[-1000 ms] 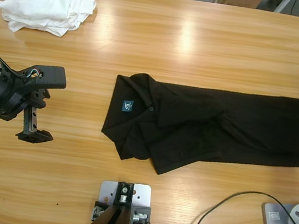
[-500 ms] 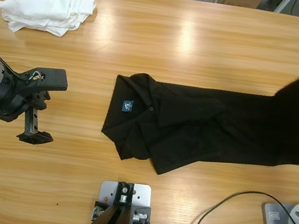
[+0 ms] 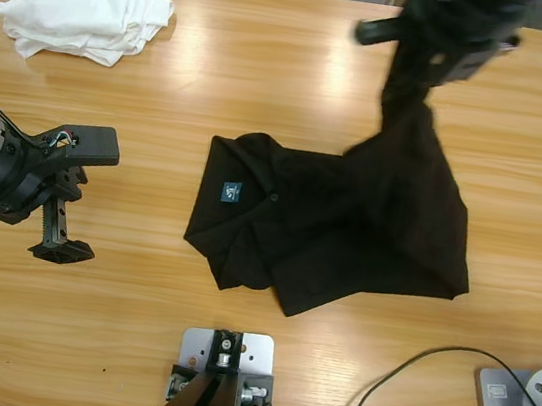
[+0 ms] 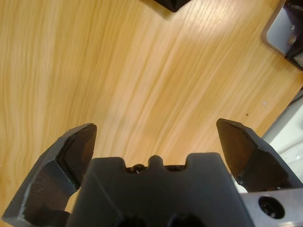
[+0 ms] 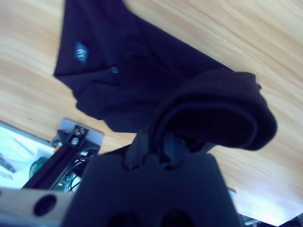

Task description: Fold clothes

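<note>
The black polo shirt (image 3: 329, 221) lies mid-table, collar and small chest logo (image 3: 229, 193) to the left. Its right end is lifted off the wood and carried up over the body toward the far edge. My right gripper (image 3: 431, 34) is shut on that bunched fabric; in the right wrist view a thick fold of the shirt (image 5: 213, 113) bunches beyond the jaw tips, which stay visible. My left gripper (image 3: 60, 234) hangs open over bare wood, well left of the shirt; the left gripper (image 4: 156, 137) holds nothing. White clothes (image 3: 81, 10) sit bundled at the far left corner.
Black cables (image 3: 417, 385) loop over the table's near right edge. Bare table (image 3: 269, 72) stretches between the white bundle and the shirt. A corner of the black shirt (image 4: 173, 4) shows at the top of the left wrist view.
The shirt's right end has been lifted and swung from the right edge leftward to above the shirt's middle, held by the right gripper. The left arm has barely moved.
</note>
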Action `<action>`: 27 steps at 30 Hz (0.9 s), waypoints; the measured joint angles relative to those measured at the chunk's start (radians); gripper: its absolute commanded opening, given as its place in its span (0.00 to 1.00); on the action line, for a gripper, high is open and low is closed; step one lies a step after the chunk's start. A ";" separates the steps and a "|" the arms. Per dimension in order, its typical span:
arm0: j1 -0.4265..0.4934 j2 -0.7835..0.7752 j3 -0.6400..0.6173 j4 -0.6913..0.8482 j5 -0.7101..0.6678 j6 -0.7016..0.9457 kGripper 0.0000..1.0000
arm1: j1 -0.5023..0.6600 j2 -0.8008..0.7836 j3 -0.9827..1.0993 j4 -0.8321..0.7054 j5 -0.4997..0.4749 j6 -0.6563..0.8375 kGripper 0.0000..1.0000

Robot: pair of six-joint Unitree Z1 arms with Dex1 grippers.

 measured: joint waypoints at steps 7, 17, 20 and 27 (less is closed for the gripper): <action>0.000 0.000 0.003 0.000 0.001 -0.004 1.00 | 0.124 0.081 -0.064 0.006 0.021 0.025 0.00; 0.000 0.000 0.022 0.000 0.001 -0.005 1.00 | 0.151 0.204 -0.228 0.008 0.048 0.026 0.00; 0.000 0.000 0.023 0.000 0.001 -0.005 1.00 | 0.173 0.230 -0.246 0.008 0.060 0.026 0.00; 0.000 0.000 0.027 0.000 0.001 -0.005 1.00 | 0.221 0.283 -0.261 0.008 0.062 0.026 0.00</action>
